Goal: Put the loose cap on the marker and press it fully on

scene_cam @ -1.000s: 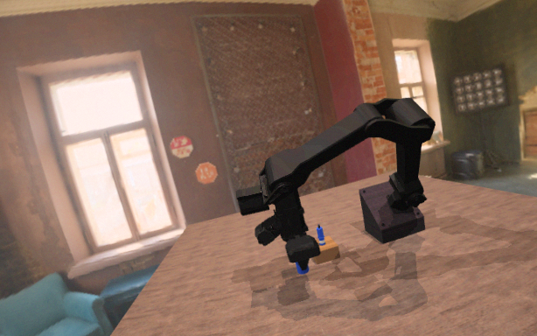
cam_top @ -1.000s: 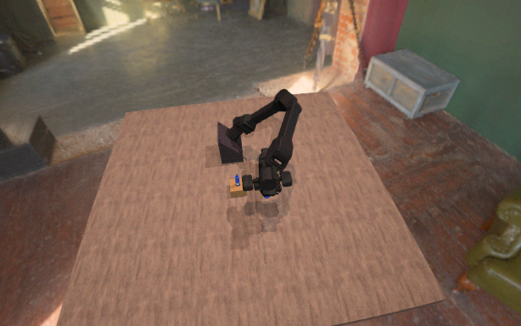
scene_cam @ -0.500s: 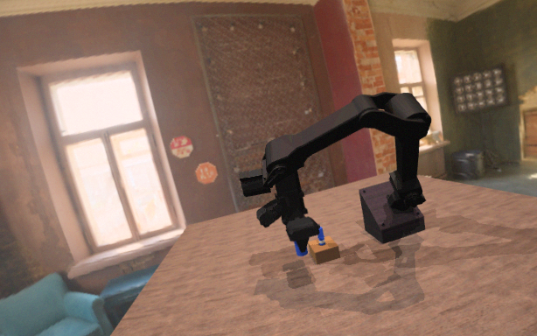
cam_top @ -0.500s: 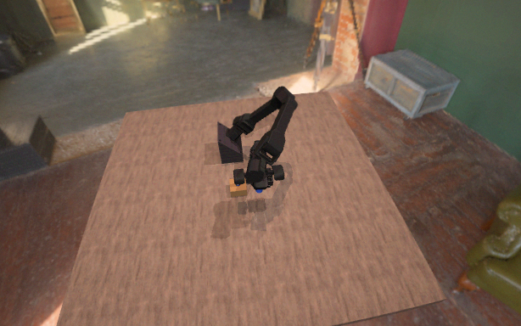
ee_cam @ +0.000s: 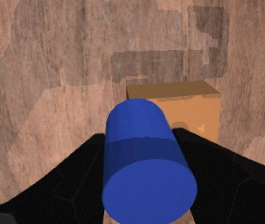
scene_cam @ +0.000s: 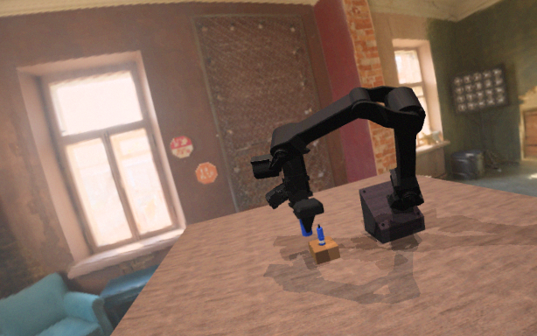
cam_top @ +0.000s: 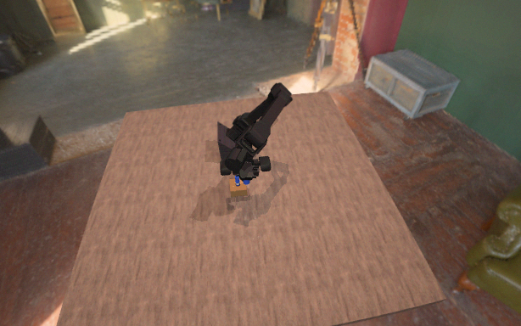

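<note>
The blue cap [cam_top: 246,182] [scene_cam: 303,228] [ee_cam: 140,150] is held off the table beside the marker. My gripper [scene_cam: 308,227] [ee_cam: 139,140] is shut on the cap, with a black finger on either side of it in the wrist view. The blue marker [cam_top: 238,181] [scene_cam: 320,233] stands upright in the wooden holder block [cam_top: 238,193] [scene_cam: 325,255] [ee_cam: 198,112], with its dark tip up and bare. In the exterior view the cap is just left of the marker, at about tip height or a little lower. In the wrist view the marker is hidden, probably behind the cap.
The arm's dark base [cam_top: 226,142] [scene_cam: 392,225] stands on the wooden table [cam_top: 251,263] [scene_cam: 233,284] behind the holder block. The arm bends over from it, and its shadows fall around the block.
</note>
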`<control>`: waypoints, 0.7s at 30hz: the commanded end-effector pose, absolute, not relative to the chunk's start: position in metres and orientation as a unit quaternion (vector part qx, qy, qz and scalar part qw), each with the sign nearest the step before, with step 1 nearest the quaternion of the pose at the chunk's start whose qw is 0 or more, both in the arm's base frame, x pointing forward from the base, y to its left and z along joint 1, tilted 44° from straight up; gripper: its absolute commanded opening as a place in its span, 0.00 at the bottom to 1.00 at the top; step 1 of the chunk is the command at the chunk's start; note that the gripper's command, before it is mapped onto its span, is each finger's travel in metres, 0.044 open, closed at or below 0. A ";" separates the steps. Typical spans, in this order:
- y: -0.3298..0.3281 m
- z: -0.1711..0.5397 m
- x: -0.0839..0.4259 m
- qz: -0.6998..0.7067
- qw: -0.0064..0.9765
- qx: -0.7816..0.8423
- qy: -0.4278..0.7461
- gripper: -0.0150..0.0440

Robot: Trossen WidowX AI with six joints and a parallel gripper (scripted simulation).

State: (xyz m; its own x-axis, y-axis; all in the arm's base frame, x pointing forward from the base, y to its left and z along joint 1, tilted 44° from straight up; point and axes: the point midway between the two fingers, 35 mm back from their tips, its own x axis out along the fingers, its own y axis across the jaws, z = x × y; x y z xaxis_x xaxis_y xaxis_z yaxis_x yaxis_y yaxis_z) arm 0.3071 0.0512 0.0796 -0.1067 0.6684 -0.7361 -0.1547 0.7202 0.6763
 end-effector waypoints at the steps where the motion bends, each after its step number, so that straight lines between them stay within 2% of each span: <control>1: 0.038 0.075 0.299 0.321 0.639 0.191 0.673 0.25; 13: 0.004 0.067 0.274 0.327 0.635 0.196 0.672 0.25; 21: 0.006 0.062 0.272 0.327 0.635 0.196 0.671 0.25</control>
State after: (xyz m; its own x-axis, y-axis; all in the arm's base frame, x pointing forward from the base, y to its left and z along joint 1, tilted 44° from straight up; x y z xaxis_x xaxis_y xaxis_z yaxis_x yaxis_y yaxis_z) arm 0.2739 0.0049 0.0647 -0.1131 0.6799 -0.7245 -0.1520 0.7088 0.6889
